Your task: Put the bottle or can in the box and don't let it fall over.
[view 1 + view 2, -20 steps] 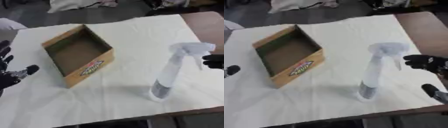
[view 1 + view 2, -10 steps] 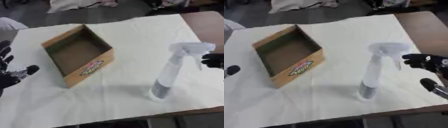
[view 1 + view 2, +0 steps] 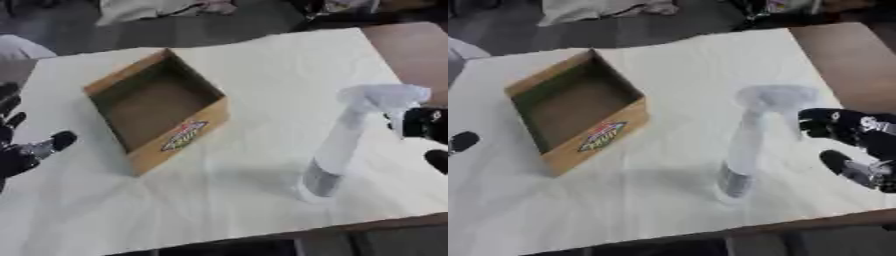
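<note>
A clear spray bottle (image 3: pixel 748 143) with a pale trigger head stands upright on the white cloth, right of centre. An open cardboard box (image 3: pixel 157 110) with a red and yellow label on its near side lies to the left, nothing inside it. My right hand (image 3: pixel 852 145) hovers just right of the bottle's head, fingers and thumb spread, apart from the bottle. My left hand (image 3: pixel 22 145) rests open at the left edge, fingers up, well clear of the box.
A white cloth covers the table (image 3: pixel 262 65). Brown bare tabletop (image 3: pixel 850 55) shows at the far right. Pale fabric (image 3: pixel 157 7) lies on the floor beyond the far edge. The table's front edge runs just below the bottle.
My right hand has crept a little leftward toward the bottle's head. The bottle, box and left hand have stayed put.
</note>
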